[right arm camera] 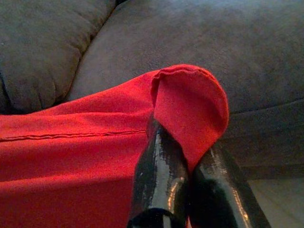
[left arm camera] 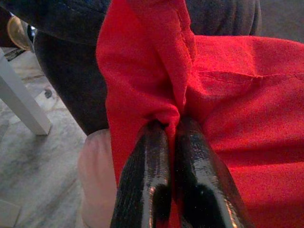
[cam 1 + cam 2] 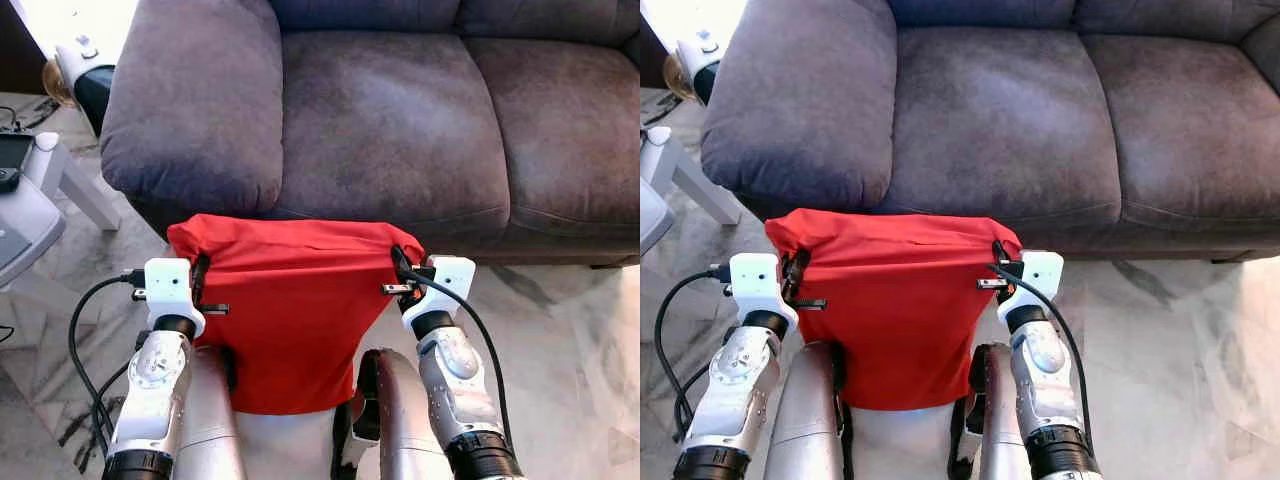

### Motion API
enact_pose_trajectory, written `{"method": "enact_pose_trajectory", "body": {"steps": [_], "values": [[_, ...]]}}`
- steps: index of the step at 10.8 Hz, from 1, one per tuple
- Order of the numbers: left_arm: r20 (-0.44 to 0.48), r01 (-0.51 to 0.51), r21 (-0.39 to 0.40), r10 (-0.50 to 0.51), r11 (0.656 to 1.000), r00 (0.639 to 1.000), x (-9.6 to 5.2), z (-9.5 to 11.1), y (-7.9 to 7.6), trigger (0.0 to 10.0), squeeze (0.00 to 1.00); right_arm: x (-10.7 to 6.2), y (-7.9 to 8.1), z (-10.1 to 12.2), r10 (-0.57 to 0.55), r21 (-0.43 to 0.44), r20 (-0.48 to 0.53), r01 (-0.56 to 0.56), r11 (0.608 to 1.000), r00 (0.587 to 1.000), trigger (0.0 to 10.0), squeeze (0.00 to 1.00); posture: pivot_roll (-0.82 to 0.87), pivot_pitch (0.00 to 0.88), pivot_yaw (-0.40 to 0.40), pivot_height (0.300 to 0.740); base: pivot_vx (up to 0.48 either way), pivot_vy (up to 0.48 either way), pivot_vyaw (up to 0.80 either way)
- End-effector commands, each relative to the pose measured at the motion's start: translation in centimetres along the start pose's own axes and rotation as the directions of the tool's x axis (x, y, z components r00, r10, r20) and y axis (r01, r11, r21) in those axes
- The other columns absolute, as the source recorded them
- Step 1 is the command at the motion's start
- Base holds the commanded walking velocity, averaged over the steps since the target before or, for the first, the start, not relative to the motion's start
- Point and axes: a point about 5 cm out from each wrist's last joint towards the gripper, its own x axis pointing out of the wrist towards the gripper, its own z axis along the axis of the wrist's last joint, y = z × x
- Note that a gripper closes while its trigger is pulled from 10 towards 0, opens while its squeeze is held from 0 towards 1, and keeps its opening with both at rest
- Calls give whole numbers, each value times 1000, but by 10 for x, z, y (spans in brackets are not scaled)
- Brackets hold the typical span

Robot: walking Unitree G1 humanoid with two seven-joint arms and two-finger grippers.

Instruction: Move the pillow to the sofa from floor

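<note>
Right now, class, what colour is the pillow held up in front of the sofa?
The pillow is plain red, clearest in the left eye view.

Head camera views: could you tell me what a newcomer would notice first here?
The bright red pillow stands out, held up just before the grey sofa. The left pincer pinches one upper corner and the right pincer the other, so it hangs between the arms.
</note>
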Motion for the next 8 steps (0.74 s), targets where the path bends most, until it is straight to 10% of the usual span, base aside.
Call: {"method": "enact_pose_trajectory", "body": {"steps": [1, 8], "values": [[109, -77, 27, 74, 997, 991, 4, 23, 22, 10000, 0, -7, -23, 6, -121, 5, 51, 121, 993, 991, 10000, 0, 164, 178, -76, 592, 0, 0, 0], [106, -56, 9, 55, 998, 993, 11, 21, 16, 10000, 0, -1, -21, 6, -132, 16, 54, 131, 991, 990, 10000, 0, 168, 129, -68, 592, 0, 0, 0]]}}
